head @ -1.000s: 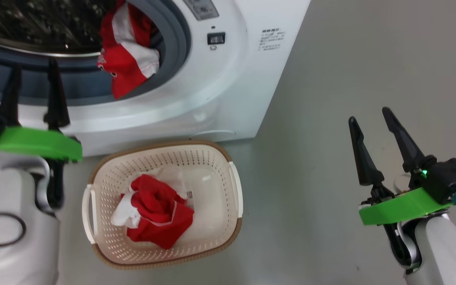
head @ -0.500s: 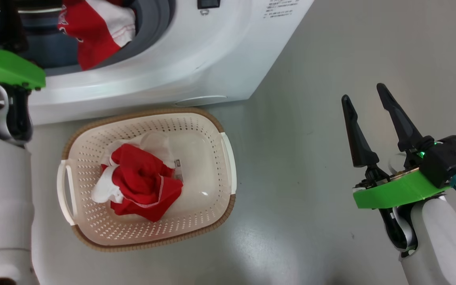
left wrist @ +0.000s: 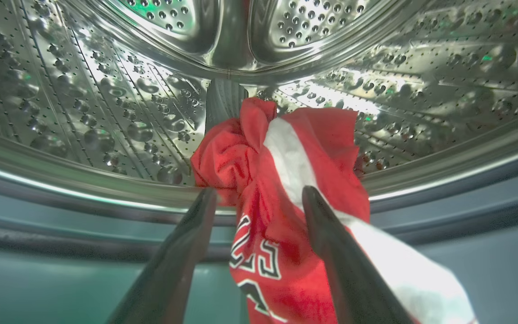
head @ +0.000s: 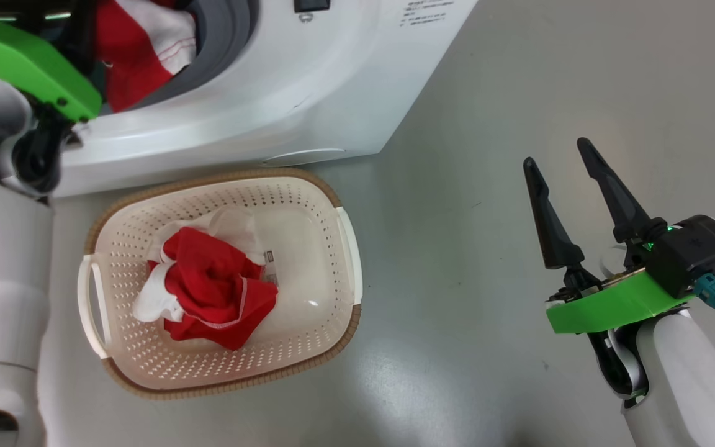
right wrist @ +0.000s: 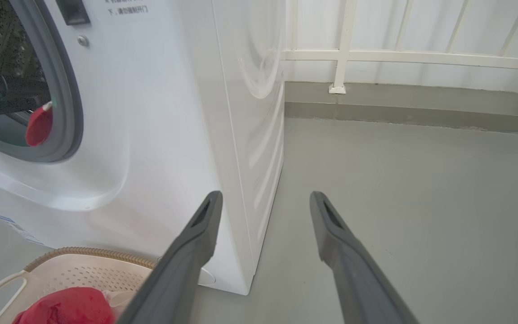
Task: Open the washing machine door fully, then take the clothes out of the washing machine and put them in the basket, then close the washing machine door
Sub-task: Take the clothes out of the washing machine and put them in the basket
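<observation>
**A:** Which tool is nearer the work?

**B:** The left tool [left wrist: 257, 191]. It sits at the mouth of the washing machine [head: 283, 105], its two fingers spread wide with nothing clamped. The right tool [head: 556, 153] is just as wide and empty. It hangs over the floor [head: 488, 93], to the right of the basket and well apart from the opening.

**A:** Which way does the jersey lie from the left tool?

**B:** Straight ahead. Nearest, the numbered tail of the jersey [left wrist: 286, 234] hangs down over the grey rubber ring [left wrist: 61, 252] and passes between the fingers. The right-hand finger in the wrist view overlaps the white stripe. I can't tell whether either finger touches the cloth.

**A:** And its long axis?

**B:** It runs along the fingers' own direction, from the hanging tail up over the lip to a bunched knot on the floor of the drum [left wrist: 83, 112], farther in.

**A:** So what does the next move call for?

**B:** I'd judge a short reach forward, then closing across the cloth near the lip. The basket [head: 227, 177] stands just in front of the machine and already holds a red and white garment [head: 208, 298].
</observation>
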Tool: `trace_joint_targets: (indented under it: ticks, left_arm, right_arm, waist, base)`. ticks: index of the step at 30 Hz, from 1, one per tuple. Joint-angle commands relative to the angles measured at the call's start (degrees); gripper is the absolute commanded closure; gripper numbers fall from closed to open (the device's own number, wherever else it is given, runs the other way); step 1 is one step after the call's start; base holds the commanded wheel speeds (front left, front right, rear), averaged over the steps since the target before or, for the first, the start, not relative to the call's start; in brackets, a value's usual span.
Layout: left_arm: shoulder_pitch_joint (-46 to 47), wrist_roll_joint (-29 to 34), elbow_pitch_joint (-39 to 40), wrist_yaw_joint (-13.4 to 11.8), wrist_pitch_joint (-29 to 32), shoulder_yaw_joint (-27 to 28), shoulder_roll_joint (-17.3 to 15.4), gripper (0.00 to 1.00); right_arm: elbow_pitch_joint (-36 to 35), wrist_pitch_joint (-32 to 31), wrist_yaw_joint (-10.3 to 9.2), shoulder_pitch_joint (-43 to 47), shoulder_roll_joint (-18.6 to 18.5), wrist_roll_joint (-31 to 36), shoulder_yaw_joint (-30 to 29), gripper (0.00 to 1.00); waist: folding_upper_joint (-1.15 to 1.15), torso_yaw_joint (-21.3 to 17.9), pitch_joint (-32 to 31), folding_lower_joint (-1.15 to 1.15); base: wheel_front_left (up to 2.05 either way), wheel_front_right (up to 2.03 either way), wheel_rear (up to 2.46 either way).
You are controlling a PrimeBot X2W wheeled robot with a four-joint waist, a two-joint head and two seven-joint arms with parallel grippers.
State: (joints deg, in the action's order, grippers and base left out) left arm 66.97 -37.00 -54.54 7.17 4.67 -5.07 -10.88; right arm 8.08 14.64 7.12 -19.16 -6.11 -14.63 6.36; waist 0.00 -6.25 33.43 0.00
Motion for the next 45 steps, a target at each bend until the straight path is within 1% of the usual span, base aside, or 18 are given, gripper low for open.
trace_joint_targets:
  ticks: [1,4,8,12,16,17,18,19,20,28,32,38,43,45]
  left_arm:
    - [0.59,-0.57,0.40,0.31,1.35,-0.14,-3.55,0.00]
    - [0.75,-1.94,-0.59,0.31,4.50,-2.32,-4.12,0.00]
    - [0.78,-3.73,-0.48,0.31,6.49,-4.08,-4.61,0.00]
    - [0.35,-7.02,0.28,0.31,9.96,-6.32,-4.78,0.00]
    - [0.03,-7.20,-0.78,0.31,10.63,-9.07,-6.37,0.00]
    - [0.13,-6.97,-1.04,0.31,10.40,-9.60,-6.58,0.26]
    - [0.27,-6.52,-1.44,0.31,9.78,-10.03,-6.86,0.63]
    - [0.47,-5.92,-1.91,0.31,9.01,-10.46,-7.10,0.96]
    - [0.68,-5.28,-2.36,0.20,7.99,-10.84,-7.29,1.00]
    - [1.14,-3.72,-4.47,0.24,-1.01,-11.76,-6.65,1.00]
    - [0.69,-2.06,-5.21,-0.24,-7.45,-12.40,-6.97,1.00]
    - [-0.14,-1.41,-5.51,-0.63,-17.02,-11.73,-6.66,1.00]
    - [-1.67,-0.49,-3.32,-1.26,-19.51,-10.33,-6.23,1.00]
    - [-2.66,0.77,0.07,-2.10,-19.62,-8.85,-6.58,1.00]
  right_arm:
    - [-0.98,0.36,0.36,0.07,-0.30,-0.87,1.47,0.00]
    - [-0.82,0.36,0.36,0.08,-0.21,-1.33,2.08,0.00]
    - [-0.78,0.36,0.36,0.30,-0.11,-1.73,2.48,0.00]
    - [-0.68,0.36,0.36,0.57,0.00,-2.12,2.86,0.00]
    - [-0.78,0.36,0.36,0.57,0.01,-2.59,3.23,0.00]
    - [-0.80,0.36,0.36,0.56,-0.02,-2.65,3.24,0.00]
    - [-0.81,0.36,0.36,0.56,-0.04,-2.68,3.21,0.00]
    - [-0.81,0.36,0.36,0.56,-0.04,-2.69,3.18,0.00]
    - [-0.79,0.36,0.36,0.57,-0.03,-2.70,3.15,0.00]
    - [-0.47,0.36,0.36,0.57,0.15,-2.77,2.77,0.00]
    - [-0.32,0.36,0.36,0.24,0.19,-2.84,2.75,0.00]
    - [-0.24,0.36,0.36,-0.08,0.03,-2.74,2.71,0.00]
    - [-0.18,0.36,0.36,-0.32,-0.22,-2.64,2.63,0.00]
    - [-0.11,0.36,0.36,-0.37,-0.32,-2.63,2.56,0.00]
  waist:
    - [0.00,-0.32,-0.28,0.00]
    - [0.00,-0.89,-0.69,0.00]
    - [0.00,-1.39,-1.00,0.00]
    - [0.00,-2.00,-1.21,0.00]
    - [0.00,-2.78,-1.28,0.00]
    - [0.00,-2.88,-1.28,0.00]
    - [0.00,-2.93,-1.27,0.00]
    - [0.00,-2.98,-1.26,0.00]
    - [0.00,-3.02,-1.27,0.00]
    - [0.00,-2.34,-1.41,0.00]
    - [0.00,-1.59,-1.59,0.00]
    - [0.00,-0.33,-2.12,0.00]
    - [0.00,0.82,-2.55,0.00]
    - [0.00,1.22,-2.91,0.00]
  base:
    - [0.00,0.00,0.00]
    - [0.00,0.00,0.00]
    - [0.00,0.00,0.00]
    - [0.00,0.00,0.00]
    - [0.00,0.00,0.00]
    - [0.00,0.00,0.00]
    - [0.00,0.00,0.00]
    - [0.00,0.00,0.00]
    - [0.00,0.00,0.00]
    - [0.00,0.00,0.00]
    - [0.00,0.00,0.00]
    - [0.00,0.00,0.00]
    - [0.00,0.00,0.00]
    - [0.00,0.00,0.00]
